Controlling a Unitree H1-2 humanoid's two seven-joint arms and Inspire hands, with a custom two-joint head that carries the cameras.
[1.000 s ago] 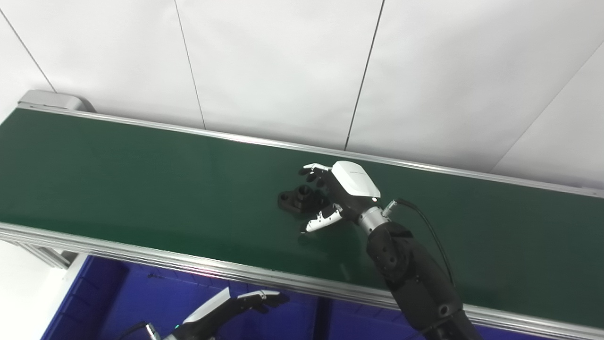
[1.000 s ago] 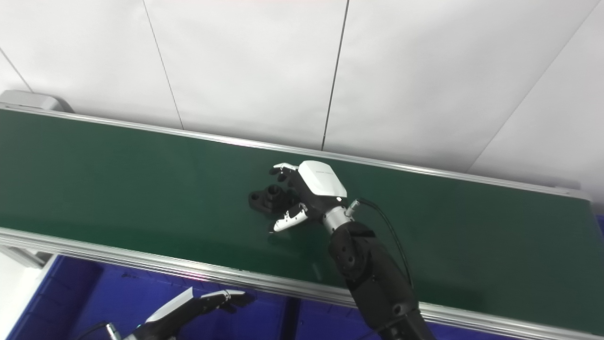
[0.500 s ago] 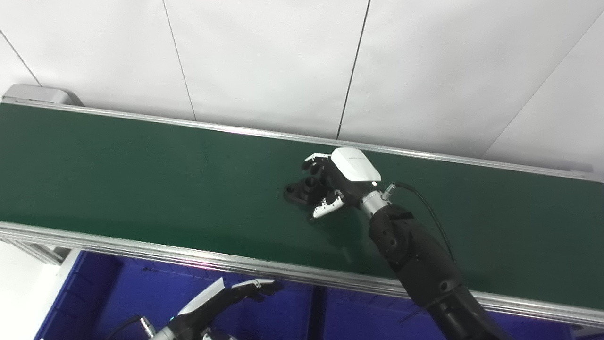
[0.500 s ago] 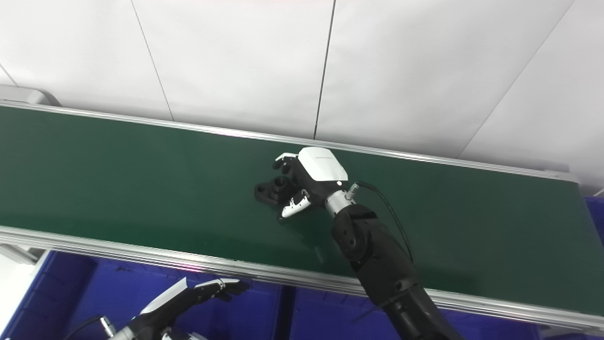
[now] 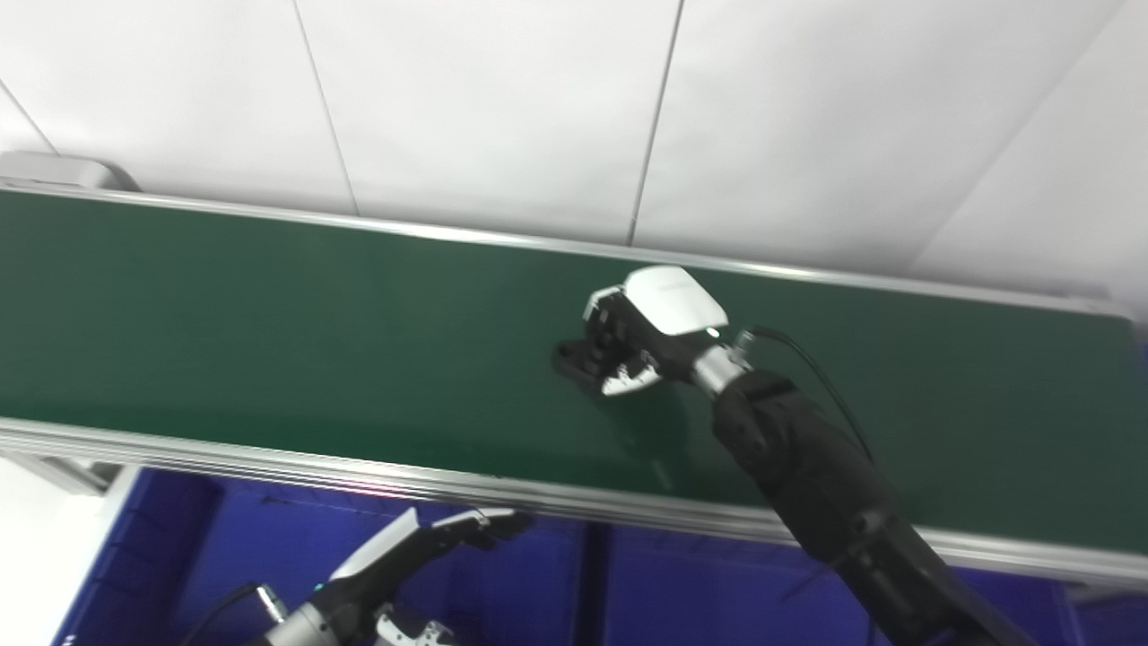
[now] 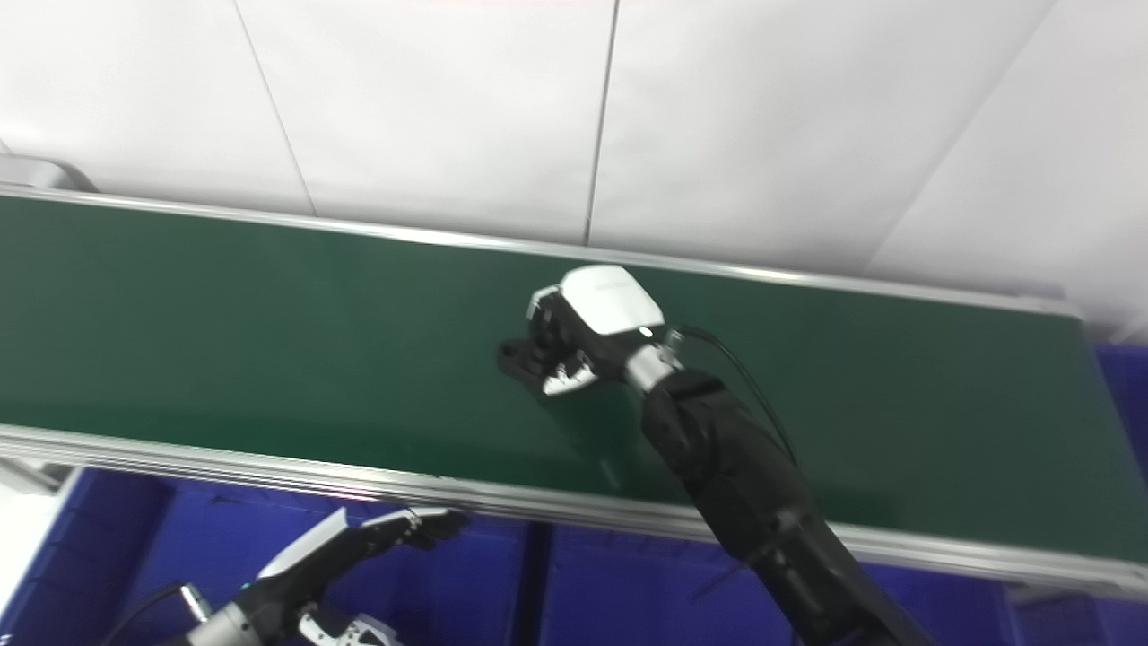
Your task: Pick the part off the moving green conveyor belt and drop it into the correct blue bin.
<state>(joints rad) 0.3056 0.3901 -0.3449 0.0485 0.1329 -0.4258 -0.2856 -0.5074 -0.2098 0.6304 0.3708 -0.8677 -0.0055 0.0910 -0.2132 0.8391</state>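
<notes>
Since a second ago, right hand point(image 5: 650, 336) fingers closed around black part point(image 5: 578, 357) on green conveyor belt point(image 5: 269, 332).

Fingers and thumb are seen curled about the part near belt centre; only its end at 9 o'clock of the hand is left showing, and contact with the belt cannot be told. Left hand point(image 5: 421, 547) is held at 7 o'clock of the part, fingers extended and holding nothing, over the blue bin point(image 5: 224, 538) below the belt's near rail.
</notes>
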